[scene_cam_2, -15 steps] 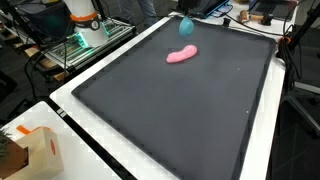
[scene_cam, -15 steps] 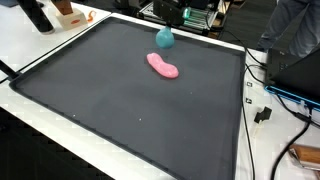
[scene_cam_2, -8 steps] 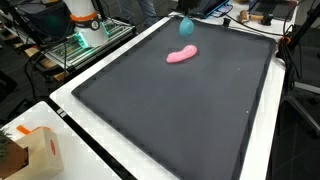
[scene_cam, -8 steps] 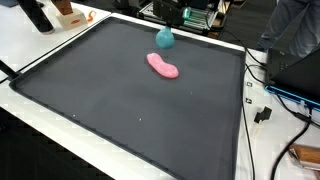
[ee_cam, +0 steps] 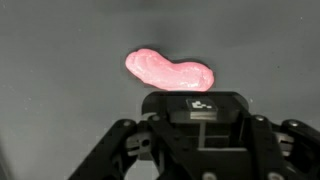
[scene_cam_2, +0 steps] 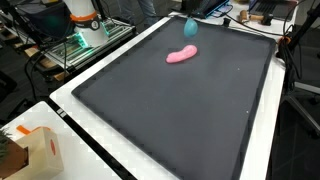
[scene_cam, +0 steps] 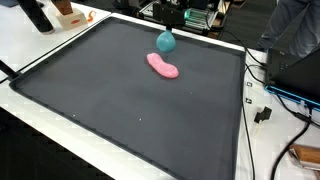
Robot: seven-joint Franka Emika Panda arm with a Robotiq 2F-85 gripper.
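Exterior view, from the far edge of the mat.
- Gripper (scene_cam: 168,22) enters at the top of frame, over the mat (scene_cam: 110,110).
- Teal thing (scene_cam: 165,41) sits directly under it, touching or nearly so.
- Pink blob (scene_cam: 163,66) lies on the mat just in front of the teal thing, apart from it and not touched by the gripper.
- Change: the teal thing sits a shade lower in frame than a second ago. The blob is unmoved.

Exterior view, from the box corner.
- Gripper (scene_cam_2: 186,9) is just out of frame at the top.
- Teal thing (scene_cam_2: 190,28) is right below it. Blob (scene_cam_2: 181,56) is near, on the side toward the open mat (scene_cam_2: 170,120).
- Change: the teal thing has shifted slightly. The blob is in the same spot.
- Cardboard box (scene_cam_2: 40,150) is well apart, off the mat.

Wrist view.
- Gripper (ee_cam: 196,135) body and linkages fill the lower half.
- Blob (ee_cam: 168,70) lies flat on the mat (ee_cam: 60,60) just ahead of the body.
- The teal thing is not visible here, and the fingertips are out of frame.

Jaw state: cannot tell whether they are spread or closed; no view shows the tips.

Judgement: only the teal thing moved, and it stayed under the gripper, so it is probably being carried or nudged. The grip itself is not confirmed.
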